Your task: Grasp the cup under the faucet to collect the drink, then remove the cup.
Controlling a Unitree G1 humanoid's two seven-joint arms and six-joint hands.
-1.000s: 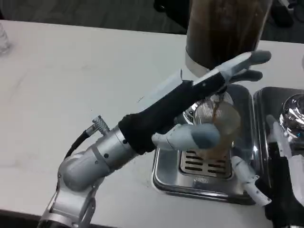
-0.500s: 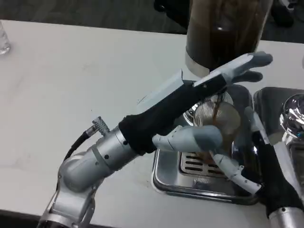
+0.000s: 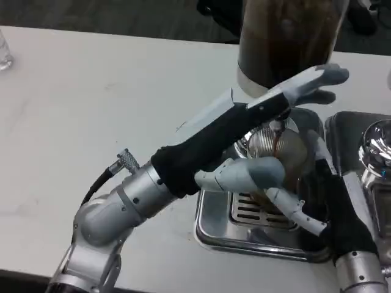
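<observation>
Drink streams from the faucet [image 3: 278, 127] into the cup [image 3: 282, 160] (partly filled); left hand [image 3: 287, 101] spread on the lever, right hand [image 3: 317, 183] wrapping the cup; removal remains.

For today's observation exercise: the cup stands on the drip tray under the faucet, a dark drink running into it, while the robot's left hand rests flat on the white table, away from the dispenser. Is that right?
Not quite. In the head view the left hand is raised at the dispenser, fingers up by its faucet, not flat on the table. The rest holds: the cup stands on the drip tray, dark drink running in.

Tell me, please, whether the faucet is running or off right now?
Running: a thin brown stream falls from the faucet into the cup on the metal tray.
</observation>
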